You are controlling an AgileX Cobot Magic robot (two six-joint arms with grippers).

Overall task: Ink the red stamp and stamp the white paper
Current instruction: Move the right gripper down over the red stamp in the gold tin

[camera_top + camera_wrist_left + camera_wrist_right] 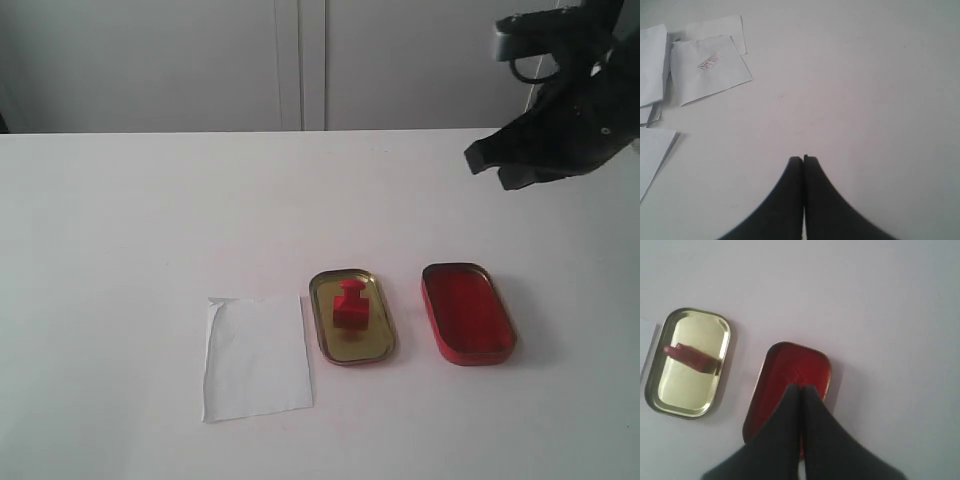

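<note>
One small bright-red plastic stamp (351, 303) stands upright in one gold oval tin tray (378, 345) on the white counter (120, 220). One red oval tin tray (468, 312) lies just beside it, and one white paper sheet (258, 357) lies on its other side. The left gripper (803, 158) and the right gripper (801, 386) both have their jaws together, empty. At least four more loose white sheets (710, 70) lie near the left one.

Dark right arm (575, 110) raised aloft; right gripper (801, 387) jaws pressed together, holding nothing; left gripper (803, 159) jaws likewise together, empty.
</note>
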